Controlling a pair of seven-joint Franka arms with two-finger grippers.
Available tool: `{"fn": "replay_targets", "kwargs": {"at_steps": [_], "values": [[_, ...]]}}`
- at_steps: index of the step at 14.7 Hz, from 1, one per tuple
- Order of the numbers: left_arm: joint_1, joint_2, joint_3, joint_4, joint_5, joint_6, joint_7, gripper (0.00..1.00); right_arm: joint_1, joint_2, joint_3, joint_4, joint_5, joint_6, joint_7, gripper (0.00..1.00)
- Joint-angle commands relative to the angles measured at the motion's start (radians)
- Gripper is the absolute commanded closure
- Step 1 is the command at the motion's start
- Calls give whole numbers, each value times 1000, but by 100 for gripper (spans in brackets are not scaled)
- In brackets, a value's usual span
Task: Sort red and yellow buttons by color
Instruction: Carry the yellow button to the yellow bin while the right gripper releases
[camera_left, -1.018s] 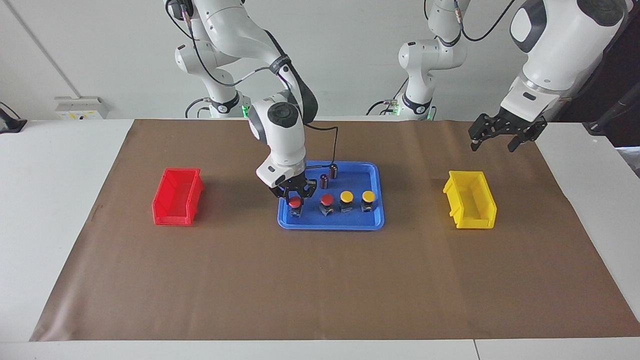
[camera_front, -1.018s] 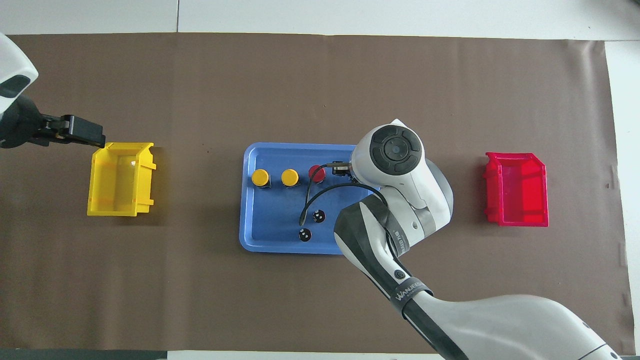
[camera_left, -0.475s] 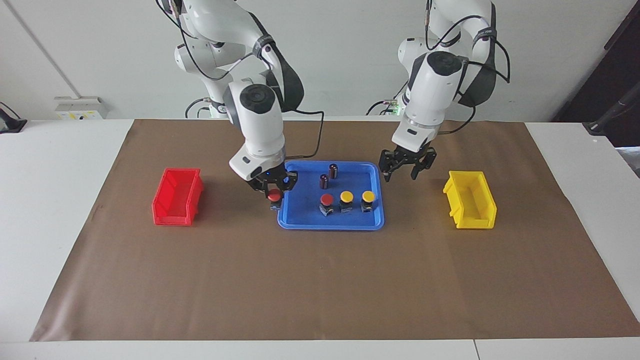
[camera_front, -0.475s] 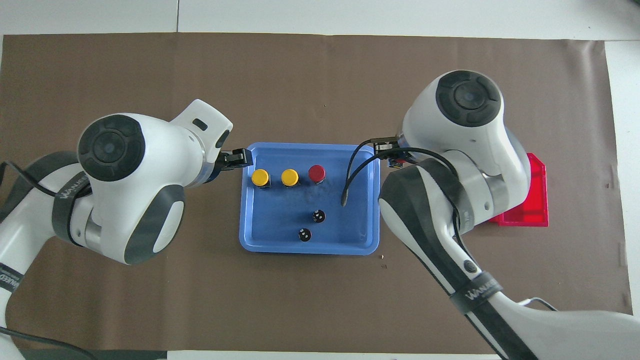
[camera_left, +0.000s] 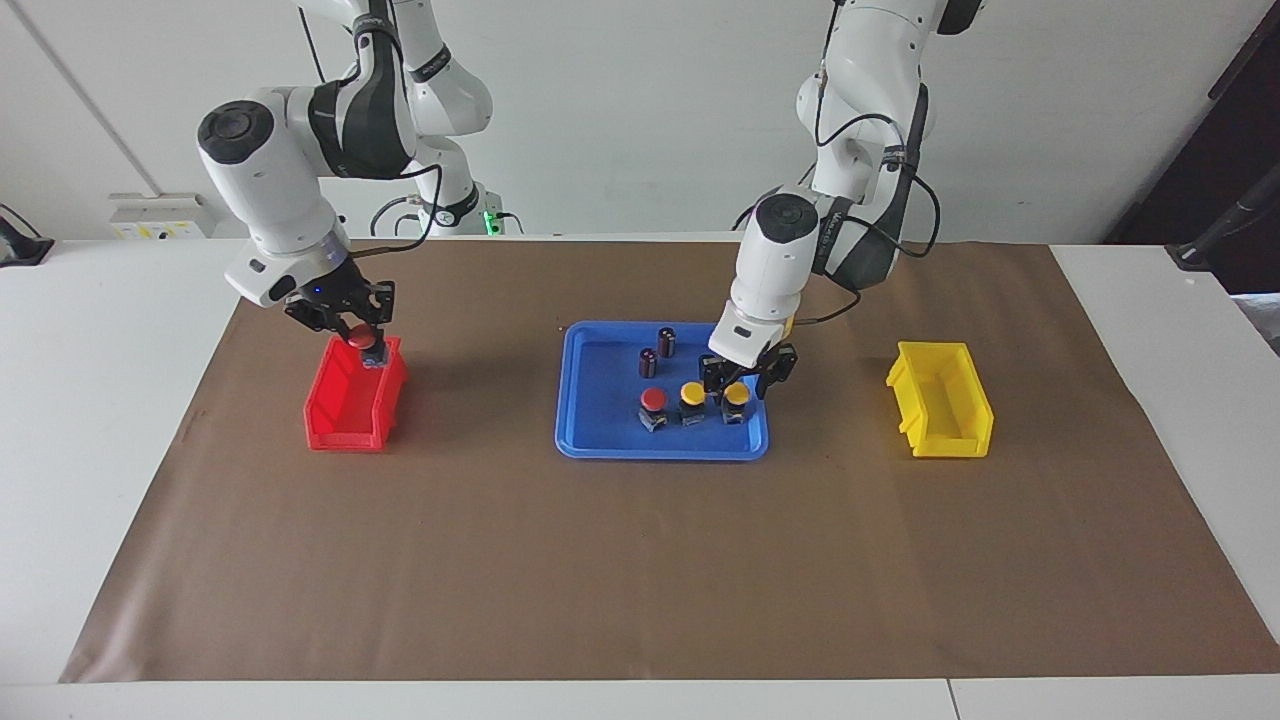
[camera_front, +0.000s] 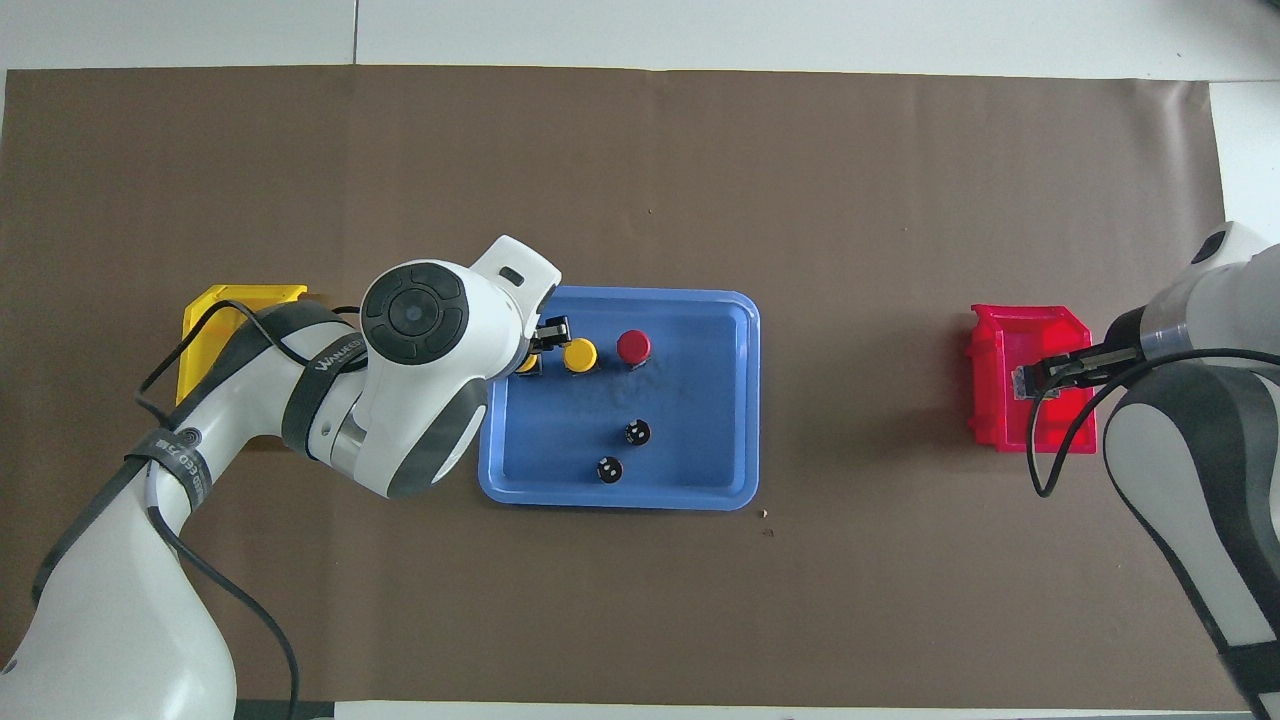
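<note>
My right gripper (camera_left: 360, 338) is shut on a red button (camera_left: 361, 343) and holds it over the red bin (camera_left: 340, 420); in the overhead view the gripper (camera_front: 1030, 380) is over the same bin (camera_front: 1000, 425). My left gripper (camera_left: 737, 379) is open, low over a yellow button (camera_left: 737, 396) at the end of the row toward the left arm's end of the blue tray (camera_left: 600, 450). Beside that one stand a second yellow button (camera_left: 692, 394) and a red button (camera_left: 653, 401). In the overhead view the left wrist half hides the first yellow button (camera_front: 526, 365).
Two dark maroon cylinders (camera_left: 648, 362) (camera_left: 667, 342) stand in the tray, nearer to the robots than the buttons. A yellow bin (camera_left: 945, 435) sits toward the left arm's end of the brown mat; the left arm covers most of it in the overhead view (camera_front: 215, 300).
My right gripper carried the red button from the tray's edge to over the red bin. My left gripper moved from beside the tray to over the end yellow button.
</note>
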Motion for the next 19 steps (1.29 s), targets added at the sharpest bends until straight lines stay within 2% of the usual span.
{"fn": "replay_targets", "kwargs": {"at_steps": [1, 4, 8, 10, 11, 15, 16, 17, 18, 19], "values": [[-9, 6, 10, 6, 29, 18, -47, 96, -46, -42, 15, -86, 15, 76, -67, 84], [-5, 3, 10, 77, 26, -63, -67, 98, -49, -54, 14, -146, 15, 133, -68, 84], [36, -11, 19, 293, 18, -357, -25, 98, -80, -38, 14, -228, 15, 265, -122, 84], [111, -29, 21, 347, 15, -492, 171, 98, -98, -18, 14, -252, 15, 320, -133, 84], [169, -52, 21, 339, 6, -526, 271, 98, -98, -2, 14, -253, 15, 332, -128, 84], [415, -108, 22, 273, -19, -542, 662, 98, -92, -7, 14, -290, 15, 380, -113, 84], [464, -126, 22, 231, -19, -523, 727, 98, -91, -8, 14, -296, 15, 385, -113, 78], [498, -150, 22, 168, -19, -472, 755, 98, -89, -8, 14, -295, 15, 382, -114, 62], [513, -184, 22, 93, -19, -404, 763, 98, -91, -7, 14, -290, 15, 378, -114, 53], [529, -204, 24, 27, -19, -335, 772, 99, -89, -1, 14, -273, 15, 371, -116, 32]]}}
